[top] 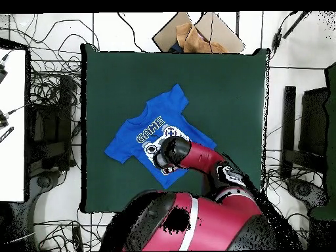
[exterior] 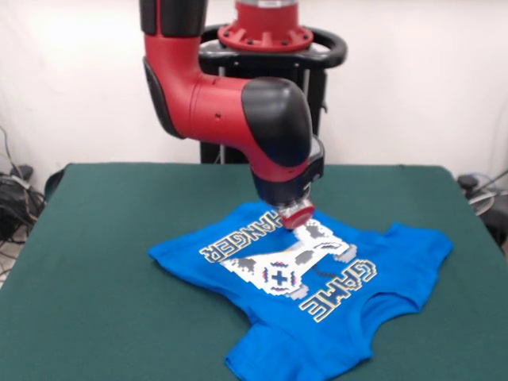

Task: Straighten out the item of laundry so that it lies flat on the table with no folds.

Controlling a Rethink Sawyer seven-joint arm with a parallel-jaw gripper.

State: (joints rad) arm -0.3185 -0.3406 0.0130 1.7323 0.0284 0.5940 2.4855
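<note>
The item of laundry (exterior: pixel 278 349) is a bright blue T-shirt with a white game-controller print and "GAME CHANGER" lettering. It lies print-up on the green table (exterior: pixel 103 262), right of centre and turned at an angle, with a sleeve and hem still rumpled. My gripper (exterior: pixel 295 213) is down on the shirt's far part, beside the lettering, under the red and black wrist. From overhead, the shirt (top: pixel 138 134) sits mid-table (top: pixel 223 92), and the arm's wrist (top: pixel 170 152) covers its near right part and hides the gripper.
A brown cardboard box (top: pixel 197 36) sits just beyond the table's far edge in the overhead view. Tangled cables (top: pixel 56 98) lie on the floor along both sides. Dark equipment (top: pixel 308 125) stands off to the right.
</note>
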